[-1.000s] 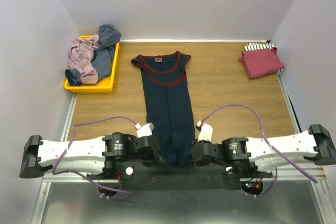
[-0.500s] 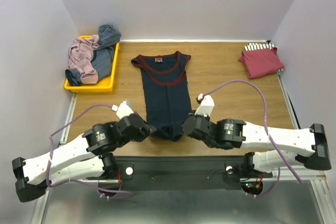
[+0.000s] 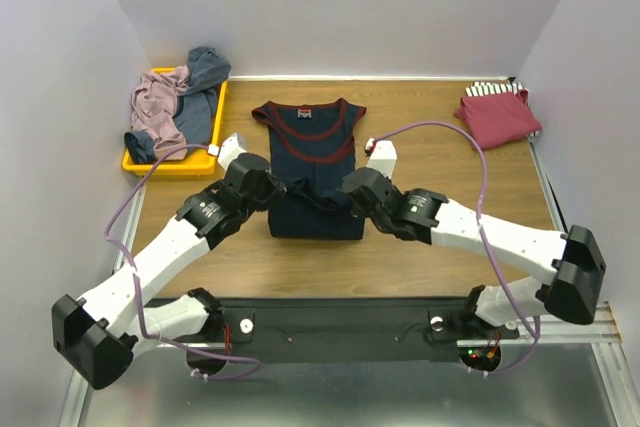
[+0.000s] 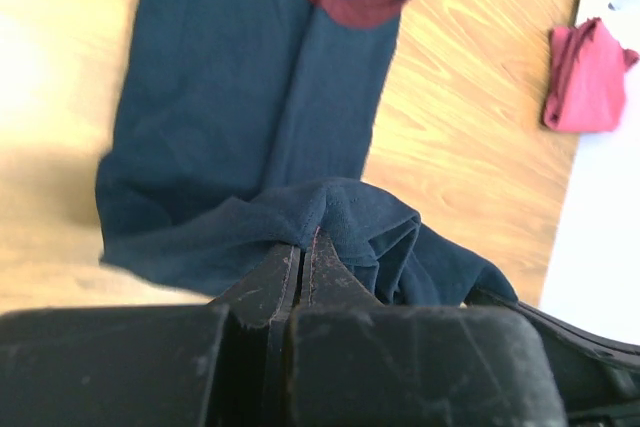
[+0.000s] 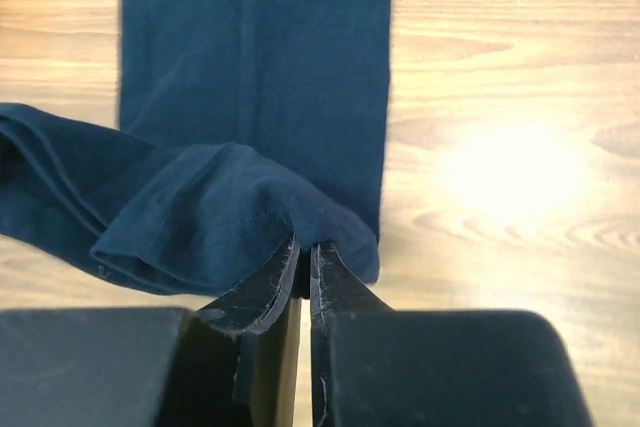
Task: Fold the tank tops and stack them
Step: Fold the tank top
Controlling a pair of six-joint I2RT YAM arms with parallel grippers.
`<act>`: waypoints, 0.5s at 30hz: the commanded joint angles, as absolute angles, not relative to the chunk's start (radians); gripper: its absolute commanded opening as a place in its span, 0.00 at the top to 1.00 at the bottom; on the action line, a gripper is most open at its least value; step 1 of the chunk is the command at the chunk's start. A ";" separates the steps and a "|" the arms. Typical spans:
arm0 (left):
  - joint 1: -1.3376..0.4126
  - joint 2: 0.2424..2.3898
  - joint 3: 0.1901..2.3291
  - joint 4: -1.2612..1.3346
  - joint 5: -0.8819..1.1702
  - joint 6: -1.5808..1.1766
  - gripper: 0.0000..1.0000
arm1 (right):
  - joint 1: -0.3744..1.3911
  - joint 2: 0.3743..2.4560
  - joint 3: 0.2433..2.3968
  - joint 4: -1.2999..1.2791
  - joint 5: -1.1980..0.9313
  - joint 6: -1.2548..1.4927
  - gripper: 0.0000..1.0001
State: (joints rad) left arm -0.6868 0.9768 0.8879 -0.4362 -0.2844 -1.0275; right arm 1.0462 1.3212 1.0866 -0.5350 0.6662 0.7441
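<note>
The navy tank top (image 3: 311, 152) with maroon trim lies lengthwise mid-table, its lower half folded up over itself. My left gripper (image 3: 278, 190) is shut on the hem's left corner (image 4: 300, 222). My right gripper (image 3: 345, 190) is shut on the hem's right corner (image 5: 290, 217). Both hold the hem a little above the shirt's middle, where it sags between them. A dark red tank top (image 3: 497, 115) lies folded on a striped one (image 3: 486, 89) at the far right. Mauve (image 3: 157, 112) and grey-blue (image 3: 203, 82) tops lie crumpled in the tray.
The yellow tray (image 3: 170, 164) stands at the far left by the wall. Purple cables loop over both arms. The red top also shows in the left wrist view (image 4: 587, 75). Bare wood lies on both sides of the navy top.
Both grippers have carried the navy top's hem from the near table edge away toward the neckline. The shirt's visible length has shortened as its lower half doubled over.
</note>
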 commanded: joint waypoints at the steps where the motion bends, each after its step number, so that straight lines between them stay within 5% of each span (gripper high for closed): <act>1: -0.609 1.023 0.928 -0.292 -0.230 -0.904 1.00 | 0.965 1.370 1.143 -0.391 0.574 0.637 0.99; 15: -0.471 1.371 0.933 -0.017 -0.040 -0.839 1.00 | 0.761 1.683 1.235 -0.238 0.358 0.561 0.99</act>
